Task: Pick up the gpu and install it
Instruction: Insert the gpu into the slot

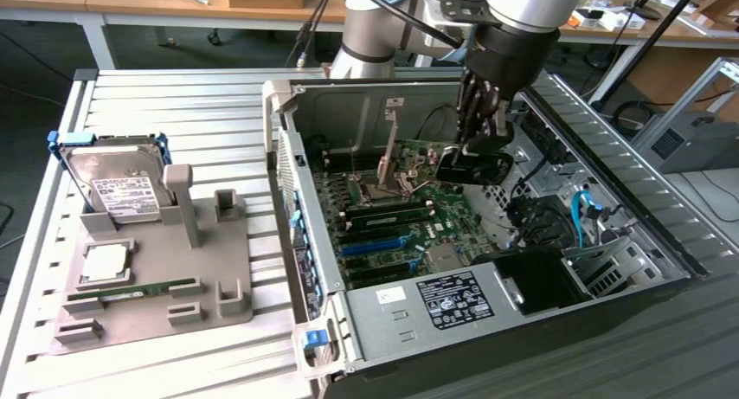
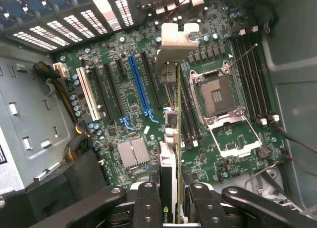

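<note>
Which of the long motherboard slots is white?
The end slot of the row, beside the cable bundle; the others are black or blue.

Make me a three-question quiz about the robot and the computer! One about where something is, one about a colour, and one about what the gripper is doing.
1. Where is the hard drive?
A) Standing in the grey holder beside the computer case
B) Inside the case
C) On the floor

2. What colour is the memory stick lying on the holder?
A) Red
B) Yellow
C) Green

3. What is the gripper doing?
A) Open, holding nothing
B) Shut on the gpu, over the motherboard
C) Shut on the memory stick

Answers:
1 A: the drive stands upright in the holder, on the exterior view's left of the case.
2 C: the slim strip on the holder is green.
3 B: the wrist view shows the card edge-on, clamped between the fingers.
</note>
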Controlling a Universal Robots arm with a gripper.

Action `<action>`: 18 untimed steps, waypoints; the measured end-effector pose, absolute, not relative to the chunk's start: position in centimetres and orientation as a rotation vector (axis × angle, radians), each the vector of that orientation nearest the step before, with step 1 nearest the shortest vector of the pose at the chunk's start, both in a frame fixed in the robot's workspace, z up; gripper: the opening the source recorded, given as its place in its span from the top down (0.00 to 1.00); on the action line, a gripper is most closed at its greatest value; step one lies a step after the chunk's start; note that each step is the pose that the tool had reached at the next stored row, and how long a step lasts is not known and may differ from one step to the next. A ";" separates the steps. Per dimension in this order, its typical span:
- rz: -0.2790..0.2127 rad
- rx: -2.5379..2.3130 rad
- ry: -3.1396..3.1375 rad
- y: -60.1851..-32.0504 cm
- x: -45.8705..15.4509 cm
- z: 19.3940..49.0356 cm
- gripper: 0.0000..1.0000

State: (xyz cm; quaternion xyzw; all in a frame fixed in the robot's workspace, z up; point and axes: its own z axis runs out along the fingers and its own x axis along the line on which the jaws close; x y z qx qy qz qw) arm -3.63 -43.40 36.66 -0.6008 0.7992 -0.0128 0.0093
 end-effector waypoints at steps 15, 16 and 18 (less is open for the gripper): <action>-0.038 -2.038 2.364 -43.4 -3.6 36.6 0.73; -0.038 -2.049 2.355 -43.4 -3.6 36.6 0.73; -0.037 -2.070 2.336 -43.4 -3.6 36.6 0.73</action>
